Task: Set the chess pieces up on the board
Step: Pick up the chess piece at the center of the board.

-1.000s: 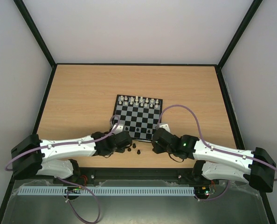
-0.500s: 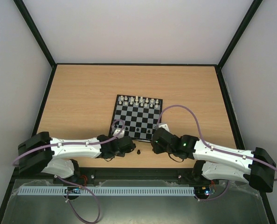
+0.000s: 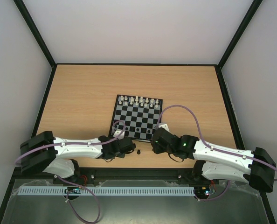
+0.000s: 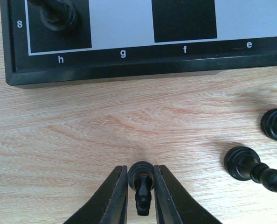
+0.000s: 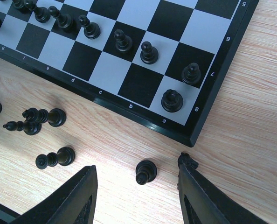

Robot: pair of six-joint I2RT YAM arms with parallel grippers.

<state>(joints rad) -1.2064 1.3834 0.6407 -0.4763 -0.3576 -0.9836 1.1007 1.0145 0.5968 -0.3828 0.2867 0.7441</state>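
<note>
The board (image 3: 136, 116) lies mid-table with white pieces on its far rows and black chess pieces (image 3: 137, 127) on its near rows. In the left wrist view my left gripper (image 4: 141, 170) is shut on a small black piece (image 4: 141, 184) that stands on the wood just in front of the board's h–g edge (image 4: 129, 65). My right gripper (image 5: 137, 167) is open, with a black pawn (image 5: 146, 171) upright on the table between its fingers. A dark knight-like piece (image 5: 187, 161) sits against the right fingertip. A rook (image 5: 172, 100) stands on a8.
Loose black pieces lie on the wood near the board: two to the right of my left gripper (image 4: 243, 163), several to the left of my right gripper (image 5: 54, 157). One piece (image 3: 138, 152) shows between the arms in the top view. Black frame rails edge the table.
My left arm has moved slightly to the right and now covers two of the loose pieces in the top view. My right arm has not moved.
</note>
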